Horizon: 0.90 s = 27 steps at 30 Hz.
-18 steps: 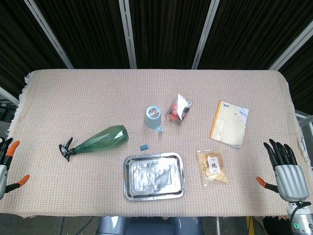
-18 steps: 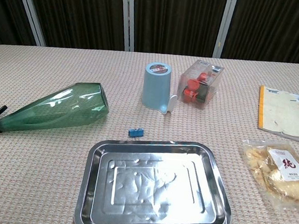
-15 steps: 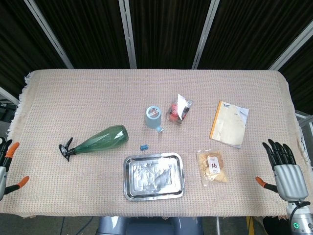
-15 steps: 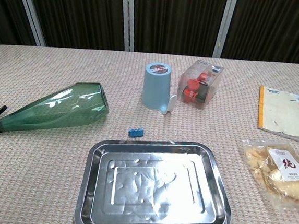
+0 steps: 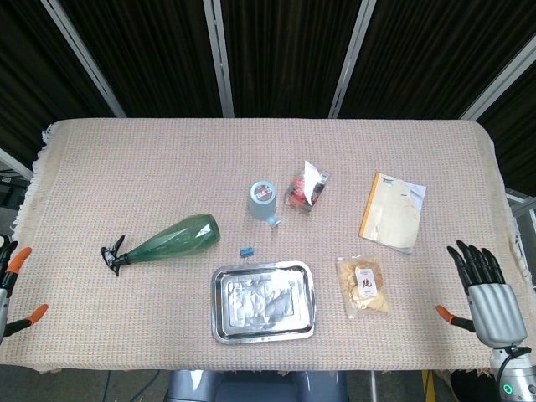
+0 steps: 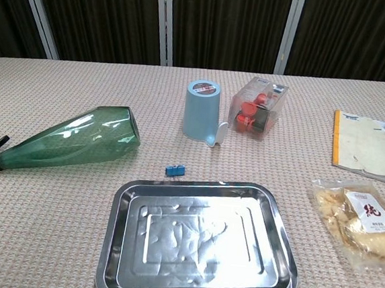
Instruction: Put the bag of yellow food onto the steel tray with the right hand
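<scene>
The clear bag of yellow food (image 5: 363, 285) (image 6: 358, 223) lies flat on the cloth, right of the steel tray (image 5: 265, 301) (image 6: 198, 239), which holds nothing. My right hand (image 5: 485, 297) hovers at the table's right front corner, well right of the bag, fingers spread and holding nothing. Only part of my left hand (image 5: 12, 285) shows, at the left edge of the head view, fingers apart and holding nothing. Neither hand appears in the chest view.
A green bottle (image 5: 164, 242) (image 6: 65, 139) lies on its side at the left. A light blue cup (image 5: 262, 201) (image 6: 202, 110), a clear box of red items (image 5: 307, 189) (image 6: 256, 109), a booklet (image 5: 392, 211) (image 6: 370, 146) and a small blue clip (image 5: 246, 250) (image 6: 172, 170) lie behind the tray.
Both hands have slipped slightly downward toward the near edge in the head view. The objects on the table have not moved.
</scene>
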Each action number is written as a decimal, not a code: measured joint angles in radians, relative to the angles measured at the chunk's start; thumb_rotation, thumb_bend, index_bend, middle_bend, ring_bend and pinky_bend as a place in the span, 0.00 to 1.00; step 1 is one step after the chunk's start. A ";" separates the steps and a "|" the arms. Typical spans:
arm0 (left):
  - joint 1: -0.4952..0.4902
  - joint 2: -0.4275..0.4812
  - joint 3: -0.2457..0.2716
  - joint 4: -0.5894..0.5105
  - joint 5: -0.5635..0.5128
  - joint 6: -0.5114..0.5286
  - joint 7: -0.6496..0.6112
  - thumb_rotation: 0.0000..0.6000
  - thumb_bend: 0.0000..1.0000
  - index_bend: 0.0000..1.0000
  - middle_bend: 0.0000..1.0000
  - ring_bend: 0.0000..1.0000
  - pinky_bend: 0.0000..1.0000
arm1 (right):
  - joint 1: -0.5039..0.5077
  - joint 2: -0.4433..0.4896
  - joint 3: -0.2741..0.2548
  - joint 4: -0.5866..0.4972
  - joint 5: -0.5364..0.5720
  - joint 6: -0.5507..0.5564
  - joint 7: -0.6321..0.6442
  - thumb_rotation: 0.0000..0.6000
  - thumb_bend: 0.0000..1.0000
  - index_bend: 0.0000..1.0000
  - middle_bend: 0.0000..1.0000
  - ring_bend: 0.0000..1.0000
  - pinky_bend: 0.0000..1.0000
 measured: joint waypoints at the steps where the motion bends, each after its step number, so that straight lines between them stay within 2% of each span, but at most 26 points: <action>1: 0.000 0.001 0.000 0.000 0.000 0.000 0.000 1.00 0.13 0.10 0.00 0.00 0.00 | 0.000 0.000 0.000 0.002 -0.001 0.000 0.000 1.00 0.05 0.00 0.00 0.00 0.00; 18: 0.003 0.008 -0.004 -0.004 0.006 0.000 -0.001 1.00 0.13 0.11 0.00 0.00 0.00 | 0.028 0.008 -0.010 -0.010 -0.050 -0.021 0.025 1.00 0.05 0.00 0.00 0.00 0.00; 27: 0.006 0.016 -0.007 -0.006 0.004 0.002 0.002 1.00 0.13 0.11 0.00 0.00 0.00 | 0.110 0.051 -0.012 -0.072 -0.098 -0.123 0.041 1.00 0.05 0.00 0.00 0.00 0.00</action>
